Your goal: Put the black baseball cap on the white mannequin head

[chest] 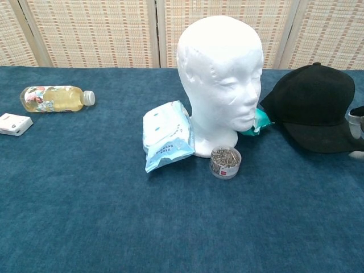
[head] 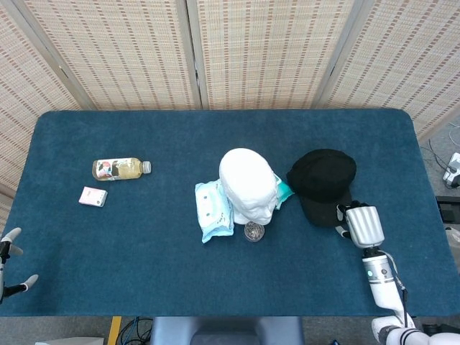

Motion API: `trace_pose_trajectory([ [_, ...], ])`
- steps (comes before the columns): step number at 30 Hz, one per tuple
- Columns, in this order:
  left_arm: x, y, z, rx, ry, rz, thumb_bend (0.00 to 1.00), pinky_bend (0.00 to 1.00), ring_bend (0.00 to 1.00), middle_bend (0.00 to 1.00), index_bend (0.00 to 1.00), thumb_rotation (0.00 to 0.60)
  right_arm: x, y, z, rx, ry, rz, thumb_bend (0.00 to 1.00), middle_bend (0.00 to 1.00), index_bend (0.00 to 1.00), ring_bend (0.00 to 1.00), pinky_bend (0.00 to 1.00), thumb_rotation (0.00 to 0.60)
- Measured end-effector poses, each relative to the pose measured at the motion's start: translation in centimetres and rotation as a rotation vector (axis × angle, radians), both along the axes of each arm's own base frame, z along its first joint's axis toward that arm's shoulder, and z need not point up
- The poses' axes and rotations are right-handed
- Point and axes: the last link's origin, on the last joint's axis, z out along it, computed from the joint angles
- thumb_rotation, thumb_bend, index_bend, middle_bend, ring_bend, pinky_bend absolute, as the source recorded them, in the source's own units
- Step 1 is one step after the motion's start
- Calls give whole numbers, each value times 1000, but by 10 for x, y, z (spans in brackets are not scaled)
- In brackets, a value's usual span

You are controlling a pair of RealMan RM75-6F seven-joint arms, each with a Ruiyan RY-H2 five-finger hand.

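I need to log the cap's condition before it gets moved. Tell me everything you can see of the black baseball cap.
The black baseball cap is plain matte fabric, with a rounded crown and a brim pointing toward the robot. It sits to the right of the white mannequin head, beside the teal packet. The right hand is at the brim's edge and appears to hold it; the grip itself is hidden.

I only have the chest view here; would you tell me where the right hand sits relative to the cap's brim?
Observer: In the head view, the right hand is at the brim end of the black baseball cap, fingers on the brim's edge.
Operator: Thank you. Where is the left hand?
Observer: The left hand is at the table's near left edge, holding nothing, fingers apart.
Operator: Is anything behind the mannequin head?
Observer: A teal packet lies partly behind the white mannequin head.
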Motion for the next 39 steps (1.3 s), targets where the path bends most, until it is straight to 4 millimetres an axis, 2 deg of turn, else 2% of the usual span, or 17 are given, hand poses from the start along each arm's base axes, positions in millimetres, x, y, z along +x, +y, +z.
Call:
trace_pose_trajectory([
  [8, -1, 0, 0, -1, 1, 2, 45, 546, 385, 417, 145, 600, 15, -8, 7, -34, 32, 87, 0, 664, 578, 454, 656, 600],
  [20, 0, 0, 0, 0, 0, 2, 45, 546, 385, 418, 145, 600, 28, -20, 19, -51, 75, 158, 21, 484, 546, 306, 523, 600],
  [31, 0, -1, 1, 4, -1, 1, 45, 546, 385, 417, 145, 600, 30, -25, 21, -47, 82, 159, 358, 446, 522, 273, 484, 600],
  [39, 0, -1, 1, 4, 1, 2, 45, 546, 384, 417, 145, 600, 33, -29, 24, -62, 82, 170, 456, 446, 522, 273, 484, 600],
])
